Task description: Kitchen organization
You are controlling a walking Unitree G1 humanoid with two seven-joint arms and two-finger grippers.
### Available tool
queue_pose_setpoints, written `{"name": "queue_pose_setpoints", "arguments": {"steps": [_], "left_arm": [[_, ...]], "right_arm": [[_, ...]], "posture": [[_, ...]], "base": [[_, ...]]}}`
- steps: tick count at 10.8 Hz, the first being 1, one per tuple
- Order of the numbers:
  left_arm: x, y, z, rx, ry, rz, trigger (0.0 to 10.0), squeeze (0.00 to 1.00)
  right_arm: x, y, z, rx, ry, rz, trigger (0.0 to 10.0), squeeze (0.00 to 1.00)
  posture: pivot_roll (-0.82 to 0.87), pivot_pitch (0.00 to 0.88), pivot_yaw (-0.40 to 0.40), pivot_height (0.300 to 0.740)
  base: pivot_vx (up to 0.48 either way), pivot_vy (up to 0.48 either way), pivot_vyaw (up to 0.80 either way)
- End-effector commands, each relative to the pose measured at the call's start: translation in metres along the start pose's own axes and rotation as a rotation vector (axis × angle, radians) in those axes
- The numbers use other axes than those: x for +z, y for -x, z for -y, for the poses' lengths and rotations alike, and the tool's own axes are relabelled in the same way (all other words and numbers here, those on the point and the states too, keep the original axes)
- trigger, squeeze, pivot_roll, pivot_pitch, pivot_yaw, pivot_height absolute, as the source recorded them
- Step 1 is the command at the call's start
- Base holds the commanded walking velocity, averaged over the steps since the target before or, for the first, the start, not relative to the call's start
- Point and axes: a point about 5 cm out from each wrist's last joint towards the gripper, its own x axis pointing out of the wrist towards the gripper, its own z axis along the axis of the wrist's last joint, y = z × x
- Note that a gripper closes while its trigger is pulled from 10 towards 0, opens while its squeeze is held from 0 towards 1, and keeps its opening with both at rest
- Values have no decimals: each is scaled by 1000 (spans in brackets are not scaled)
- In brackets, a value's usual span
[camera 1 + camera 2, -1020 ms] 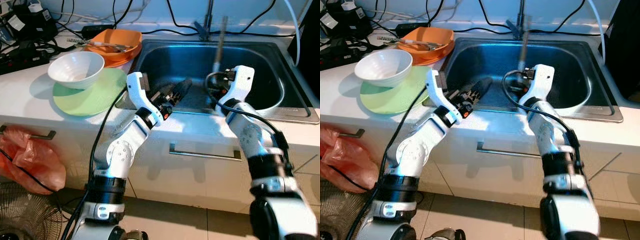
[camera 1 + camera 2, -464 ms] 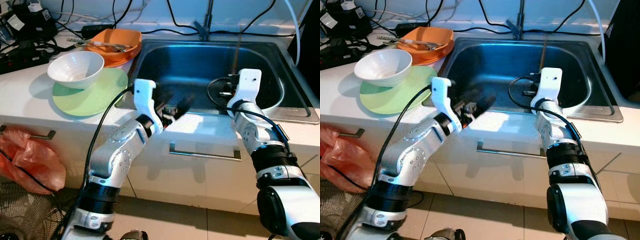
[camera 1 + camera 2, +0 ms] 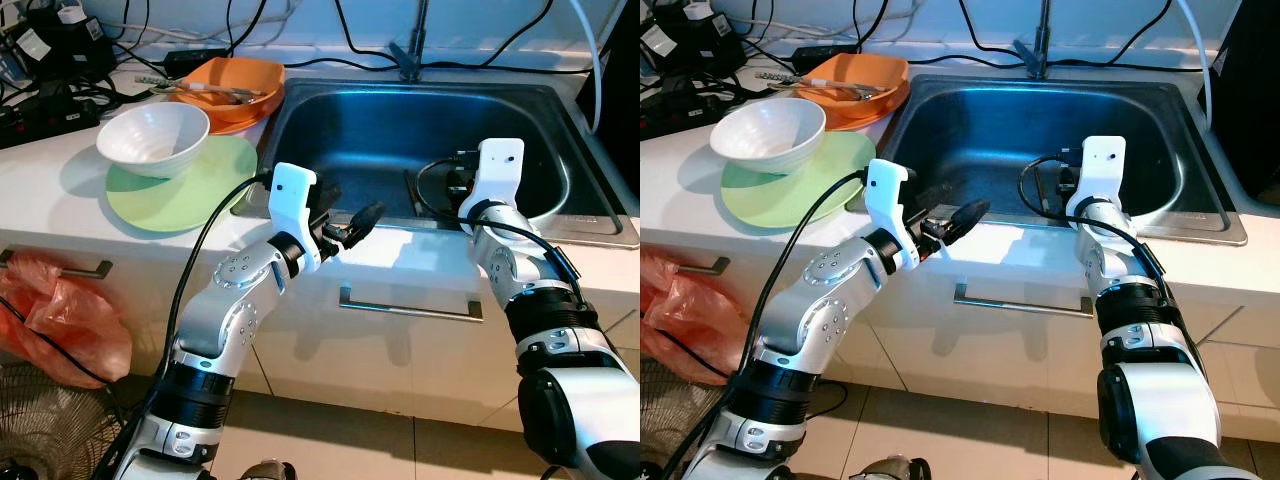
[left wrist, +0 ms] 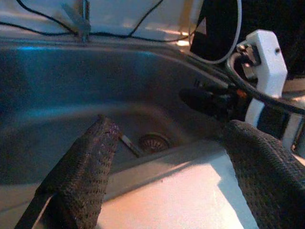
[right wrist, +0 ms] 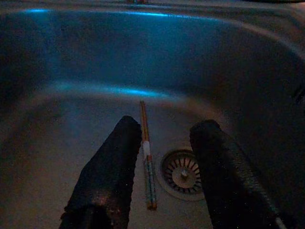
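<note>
We hold our right gripper (image 5: 164,179), fingers spread and empty, over the sink (image 3: 330,120), where the chopstick (image 5: 147,157) lies lengthwise between them beside the drain (image 5: 183,172); our left gripper (image 3: 352,222), also spread, is farther off.

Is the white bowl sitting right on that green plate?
Touching. In the left eye view the white bowl rests on the far-left part of the green plate, with no gap under it.

- Silver jointed arms with black bands; white blocky wrist housings;
- black cables looping along each arm;
- long black fingers (image 4: 86,167) with a woven, textured surface
</note>
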Motion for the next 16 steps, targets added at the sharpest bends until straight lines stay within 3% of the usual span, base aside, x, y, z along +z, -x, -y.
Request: {"name": "queue_pose_setpoints", "arguments": {"steps": [1, 2, 4, 5, 6, 8, 10, 13, 16], "left_arm": [[0, 3, -1, 13, -13, 9, 10000, 0], [-1, 4, -2, 25, -8, 14, 10000, 0], [-2, 3, -1, 26, 2, 21, 10000, 0], [-4, 3, 2, 21, -5, 26, 10000, 0], [-4, 3, 2, 24, -12, 37, 10000, 0], [-4, 7, 2, 43, -70, 70, 10000, 0], [-4, 11, 6, 48, -61, 105, 10000, 0], [-7, 10, 8, 35, -71, 108, 10000, 0], [-6, 10, 8, 35, -71, 112, 10000, 0]], "right_arm": [[1, 2, 1, 15, 11, 23, 10000, 1000], [-3, 10, 5, 10, 54, 51, 10000, 1000], [-7, 26, 5, 27, 52, 106, 10000, 663], [-2, 43, 1, 76, 49, 212, 10000, 310], [4, 53, -3, 106, 81, 280, 10000, 94], [15, 71, -9, 141, 102, 374, 10000, 0], [26, 88, -22, 178, 140, 452, 10000, 0], [26, 103, -44, 242, 117, 458, 10000, 0], [25, 104, -46, 244, 116, 445, 10000, 0]], "posture": [[44, 82, 73, 740], [31, 83, 72, 740], [19, 85, 72, 740], [6, 87, 74, 740], [-3, 88, 75, 740], [-13, 89, 77, 740], [-18, 88, 79, 740], [-19, 87, 81, 740], [-21, 85, 79, 740]], "base": [[0, 0, 0], [0, 0, 0], [0, 0, 0], [0, 0, 0], [0, 0, 0], [0, 0, 0], [0, -157, 0], [0, -405, 0], [0, -442, 0]]}}
